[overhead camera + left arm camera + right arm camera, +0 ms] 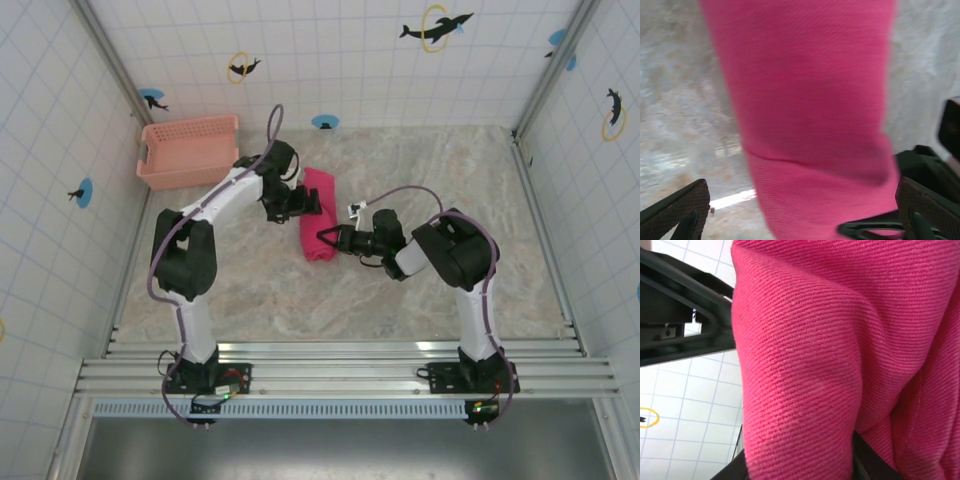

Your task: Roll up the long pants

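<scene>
Long pants (321, 222) rolled up on bench (420, 295), lying between the wide-open jaws of left end effector (308, 204). Right end effector (336, 241) clamps the roll's near end. Soft, light, floppy cloth that probably unrolls easily, so grab the thick rolled edge.

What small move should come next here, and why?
Probably close the left gripper on the long pants: they already lie as a compact roll, its open jaws straddle that roll, and the right gripper pinches the near end, so a second hold would steady it.
</scene>
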